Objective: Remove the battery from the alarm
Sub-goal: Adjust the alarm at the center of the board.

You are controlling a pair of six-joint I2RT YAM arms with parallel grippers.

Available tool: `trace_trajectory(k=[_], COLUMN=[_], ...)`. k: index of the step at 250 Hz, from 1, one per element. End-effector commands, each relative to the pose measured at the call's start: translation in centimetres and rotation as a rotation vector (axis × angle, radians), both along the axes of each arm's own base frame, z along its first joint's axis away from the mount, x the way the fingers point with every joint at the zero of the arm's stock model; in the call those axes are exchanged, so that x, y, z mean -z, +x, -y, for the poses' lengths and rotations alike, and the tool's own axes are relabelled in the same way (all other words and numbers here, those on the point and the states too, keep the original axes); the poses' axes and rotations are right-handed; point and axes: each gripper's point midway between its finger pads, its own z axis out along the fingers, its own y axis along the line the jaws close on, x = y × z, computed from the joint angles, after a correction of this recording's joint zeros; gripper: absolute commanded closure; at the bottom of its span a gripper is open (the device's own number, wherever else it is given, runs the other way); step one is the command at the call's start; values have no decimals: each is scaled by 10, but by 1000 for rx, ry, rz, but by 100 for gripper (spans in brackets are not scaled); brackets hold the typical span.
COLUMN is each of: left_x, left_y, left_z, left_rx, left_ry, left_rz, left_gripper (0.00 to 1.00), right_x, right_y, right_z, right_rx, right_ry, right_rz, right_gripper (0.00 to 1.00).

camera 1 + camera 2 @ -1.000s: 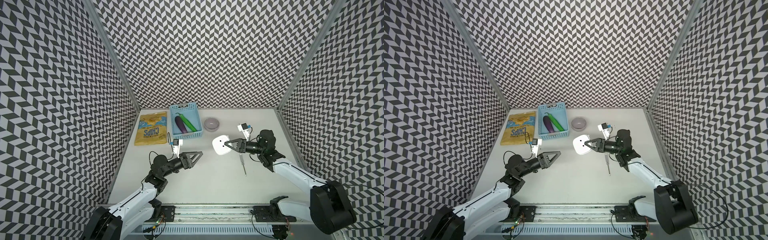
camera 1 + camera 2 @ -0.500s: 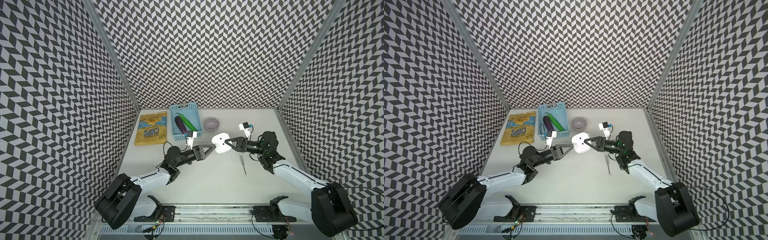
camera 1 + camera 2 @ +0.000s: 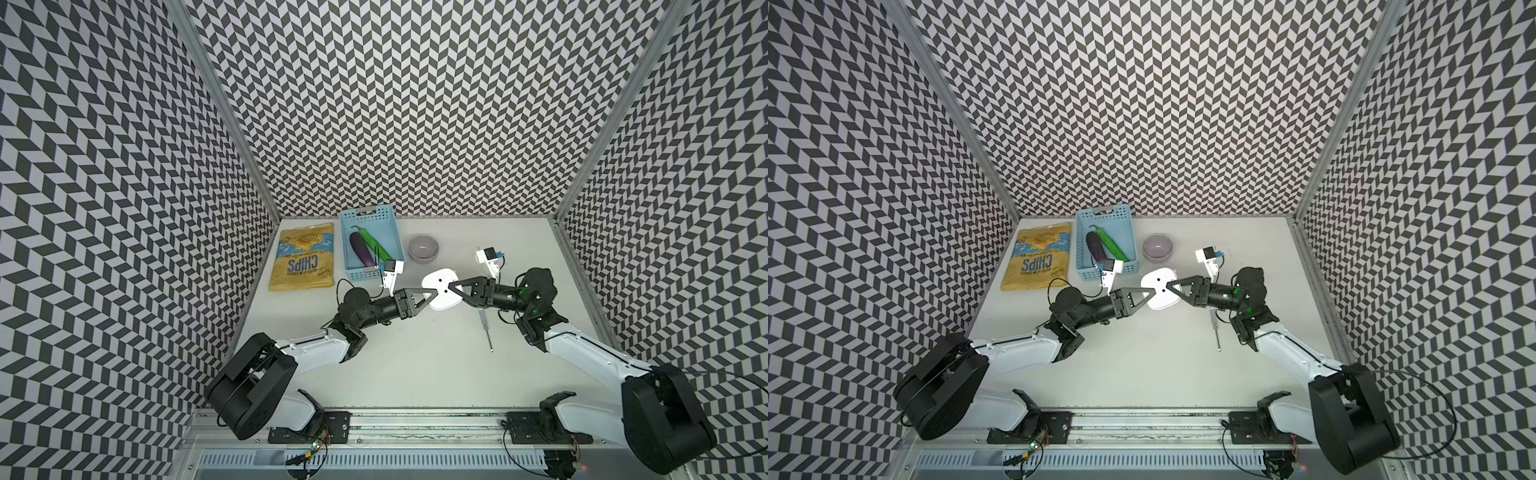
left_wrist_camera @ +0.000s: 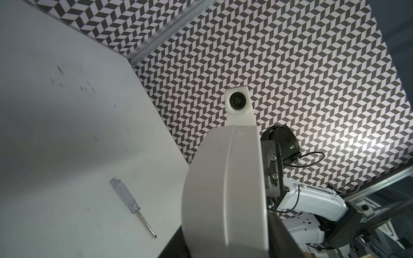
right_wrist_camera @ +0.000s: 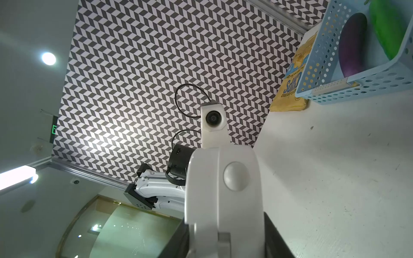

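Observation:
The alarm point(image 3: 441, 300) point(image 3: 1160, 300) is a white rounded-square clock held in the air over the middle of the table, plain back upward. My right gripper point(image 3: 451, 286) point(image 3: 1169, 286) is shut on its right side. My left gripper point(image 3: 432, 291) point(image 3: 1152, 293) is shut on its left edge. In the left wrist view the alarm point(image 4: 225, 189) fills the space between the dark fingers point(image 4: 172, 245). In the right wrist view the alarm point(image 5: 223, 201) shows a round button on its rim and sits tight between the fingers point(image 5: 277, 239). The battery is hidden.
A clear-handled screwdriver point(image 3: 485, 332) point(image 4: 131, 201) lies on the table under the right arm. Behind the alarm stands a lilac bowl point(image 3: 424, 248). A blue basket point(image 3: 345, 249) holds an aubergine and a green vegetable. A yellow chips bag point(image 3: 303, 257) lies at the back left.
My left arm has reached from the front left across to the alarm and its jaws have closed on the alarm's left edge. The right gripper has kept its hold, shifting slightly.

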Motion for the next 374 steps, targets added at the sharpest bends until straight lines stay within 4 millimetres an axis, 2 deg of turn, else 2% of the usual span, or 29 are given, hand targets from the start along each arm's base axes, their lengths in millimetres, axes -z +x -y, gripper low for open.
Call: trace_trajectory(k=[1, 21, 33, 62, 77, 89, 105, 117, 148, 182, 215, 282, 374], left_x=[-21, -18, -16, 3, 23, 37, 59, 77, 117, 142, 162, 178, 186], left_y=[-5, -3, -3, 3, 6, 5, 3, 1, -3, -1, 0, -1, -2], left_z=[7, 7, 7, 2, -3, -9, -17, -21, -28, -27, -24, -25, -25], left_rx=[36, 33, 29, -12, -39, -50, -62, -57, -59, -62, -48, -56, -60], left_ry=[-30, -22, -12, 48, 106, 142, 190, 227, 309, 339, 367, 396, 422], left_rz=[87, 80, 75, 23, -25, -54, -115, -160, -249, -317, -371, -420, -446], left_gripper=[69, 75, 78, 82, 85, 86, 88, 90, 93, 95, 96, 98, 99], right_x=[-6, -2, 1, 9, 13, 21, 34, 39, 58, 87, 103, 140, 158], right_y=[-5, -7, -6, 10, 21, 29, 34, 32, 17, 8, 7, 4, 7], right_z=[-1, -1, 0, 15, 28, 39, 47, 46, 36, 21, 14, -6, -21], right_rx=[-7, -13, -7, 103, 183, 241, 286, 270, 208, 180, 178, 117, 104], right_ry=[6, -10, -34, -140, -204, -267, -330, -335, -235, -279, -315, -379, -416], right_rz=[54, 56, 65, 105, 134, 143, 145, 151, 86, 47, 17, -65, -90], right_gripper=[73, 69, 59, 26, 16, 13, 12, 15, 32, 42, 44, 46, 48])
